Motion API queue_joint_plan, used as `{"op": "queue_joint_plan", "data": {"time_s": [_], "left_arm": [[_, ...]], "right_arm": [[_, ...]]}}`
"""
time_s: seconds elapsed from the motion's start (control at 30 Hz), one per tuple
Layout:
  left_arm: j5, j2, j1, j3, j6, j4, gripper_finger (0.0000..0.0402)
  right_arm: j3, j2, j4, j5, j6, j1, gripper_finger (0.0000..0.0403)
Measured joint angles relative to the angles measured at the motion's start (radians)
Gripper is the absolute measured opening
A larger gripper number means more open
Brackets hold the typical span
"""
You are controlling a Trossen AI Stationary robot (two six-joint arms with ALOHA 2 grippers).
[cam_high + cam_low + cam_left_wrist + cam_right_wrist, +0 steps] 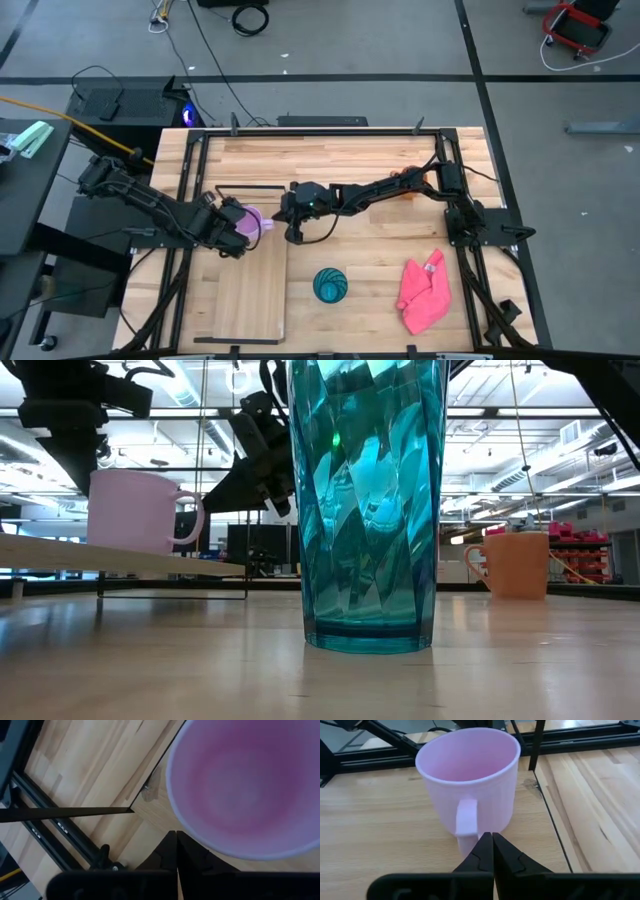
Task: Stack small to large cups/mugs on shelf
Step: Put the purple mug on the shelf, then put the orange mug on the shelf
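Note:
The lilac mug stands upright on the far end of the shelf board, with its handle toward the table's right. My left gripper is shut, just left of the mug and over its rim. My right gripper is shut, its tips right at the handle. The teal cup stands on the table right of the shelf. The orange mug stands farther back, mostly under my right arm in the high view. My left gripper's shut fingertips lie by the lilac mug's rim on its left side; I cannot tell whether they touch it. My right gripper's shut fingertips slant down from the table's right at the foot of the mug's handle; I cannot tell whether they touch it.
A pink cloth lies at the near right of the table. The shelf's black wire frame stands at its far end, just behind the lilac mug. The shelf's near part is bare board.

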Motion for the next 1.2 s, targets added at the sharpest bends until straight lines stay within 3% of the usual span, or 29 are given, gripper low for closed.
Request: {"op": "queue_joint_plan", "data": {"time_s": [0.3,0.67,0.93,1.2], "left_arm": [[-0.026,0.000,0.000,0.000,-0.010,-0.036,0.0038],[-0.110,-0.027,0.000,0.022,-0.018,-0.079,0.0022],[-0.245,-0.081,-0.003,0.102,0.017,-0.101,0.0022],[-0.470,-0.088,-0.003,0.138,0.150,-0.044,0.0028]], "right_arm": [[0.000,-0.017,-0.088,0.001,0.000,-0.015,0.0002],[0.000,-0.199,-0.336,0.016,-0.003,-0.036,0.0016],[0.000,-0.390,-0.724,0.127,0.007,-0.052,0.0016],[0.000,-0.601,-1.207,0.271,0.203,-0.103,0.0020]]}}
